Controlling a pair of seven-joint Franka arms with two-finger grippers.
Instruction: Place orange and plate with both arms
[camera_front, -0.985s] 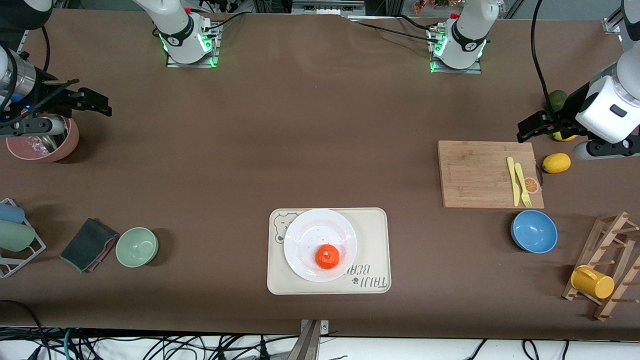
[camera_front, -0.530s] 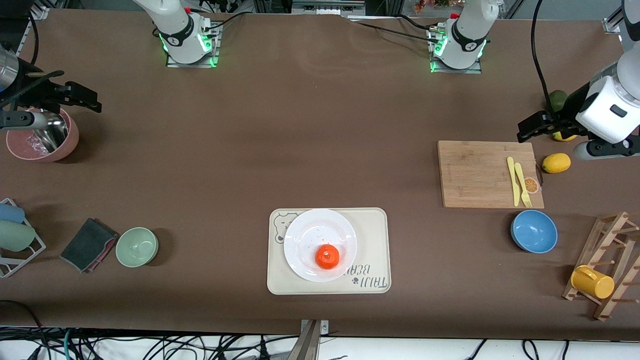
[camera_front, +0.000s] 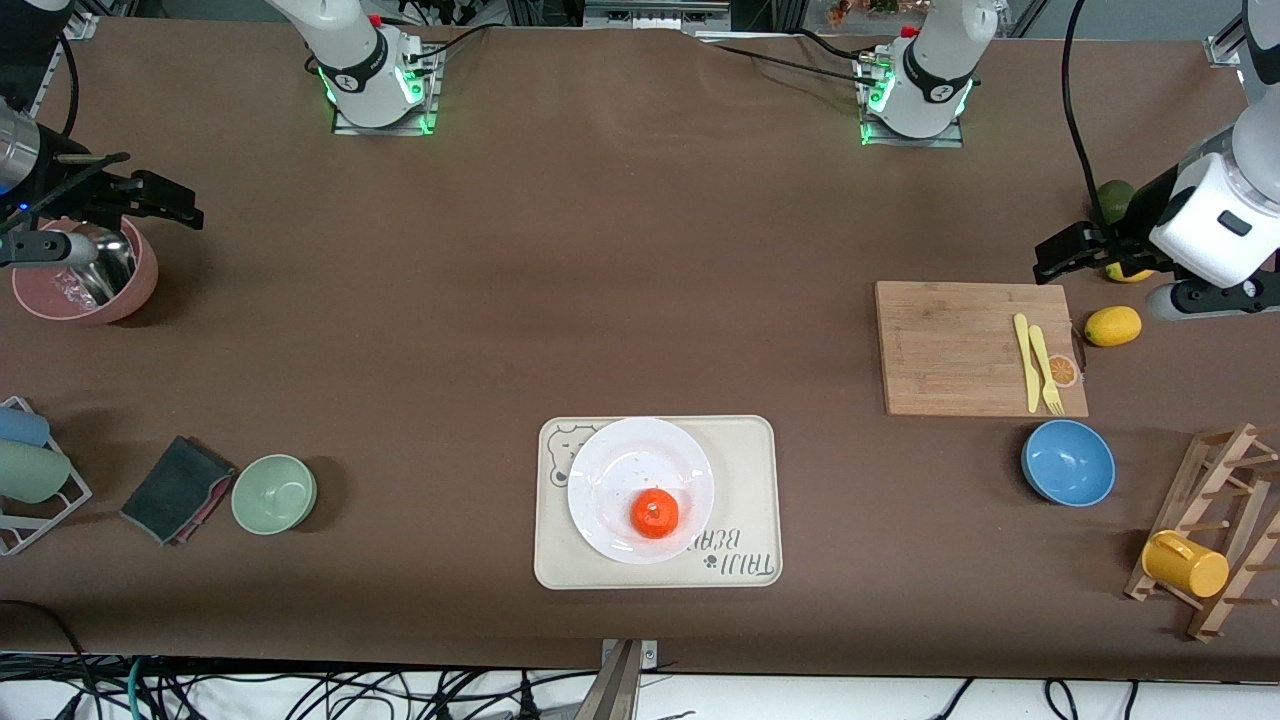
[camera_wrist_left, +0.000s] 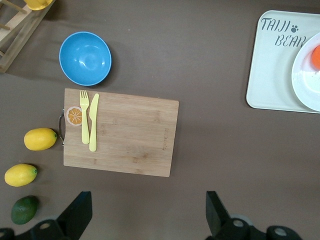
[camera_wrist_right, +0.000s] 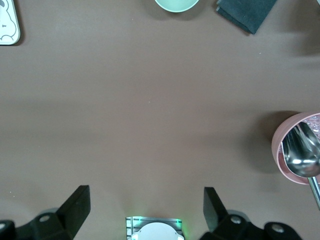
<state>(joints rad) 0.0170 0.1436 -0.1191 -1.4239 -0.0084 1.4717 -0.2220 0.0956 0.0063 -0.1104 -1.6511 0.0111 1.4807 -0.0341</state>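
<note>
The orange (camera_front: 655, 513) lies on the white plate (camera_front: 610, 470), which sits on a beige bear-print tray (camera_front: 748, 470) near the table's front edge. The left wrist view shows an edge of the plate (camera_wrist_left: 311, 87) and of the orange (camera_wrist_left: 316, 57). My left gripper (camera_front: 1062, 255) is open and empty, up over the table by the cutting board's corner; it also shows in the left wrist view (camera_wrist_left: 148, 216). My right gripper (camera_front: 168, 200) is open and empty, over the table beside the pink bowl; it also shows in the right wrist view (camera_wrist_right: 145, 210).
A cutting board (camera_front: 960, 345) with a yellow fork and knife, lemons (camera_front: 1112, 325), a green fruit (camera_front: 1113, 198), a blue bowl (camera_front: 1068, 462) and a mug rack (camera_front: 1215, 520) lie toward the left arm's end. A pink bowl (camera_front: 90, 290), a green bowl (camera_front: 273, 492) and a dark cloth (camera_front: 177, 488) lie toward the right arm's end.
My right gripper has shifted a little toward the right arm's end of the table, over the pink bowl's edge. The left arm, the orange and the plate have not moved.
</note>
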